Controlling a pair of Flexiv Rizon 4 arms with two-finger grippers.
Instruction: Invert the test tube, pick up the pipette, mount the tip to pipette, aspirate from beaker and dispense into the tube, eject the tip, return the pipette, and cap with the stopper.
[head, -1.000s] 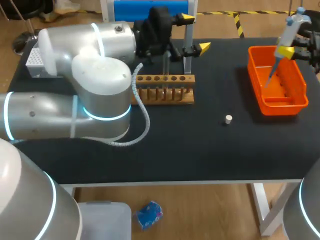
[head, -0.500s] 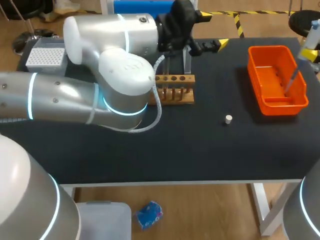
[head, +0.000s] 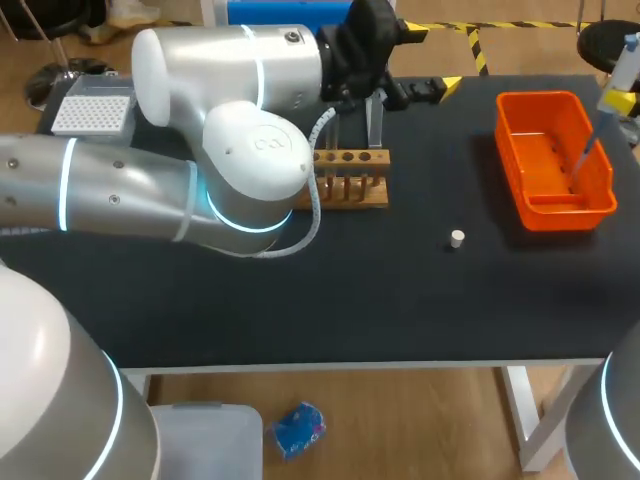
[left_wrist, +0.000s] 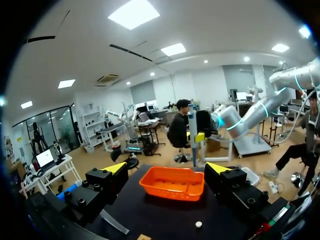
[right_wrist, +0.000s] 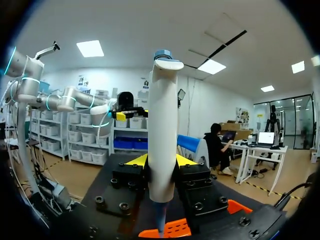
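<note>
The left pincer (head: 430, 58) hangs over the far middle of the black worktop (head: 400, 300). Its yellow-tipped fingers are spread wide, with nothing between them. Just below it, a clear test tube (head: 375, 112) stands upright in the wooden rack (head: 350, 190). At the far right edge, the right pincer (right_wrist: 161, 161) grips the white pipette (right_wrist: 161, 125) upright, one finger on each side of its body. The pipette's thin tip (head: 585, 160) slants down over the right side of the orange bin (head: 508, 150), and I cannot tell whether it touches the bin. A small white stopper (head: 457, 238) lies alone on the worktop, nearer than the bin and to the left of it. The tip box (head: 90, 112) sits at the far left.
</note>
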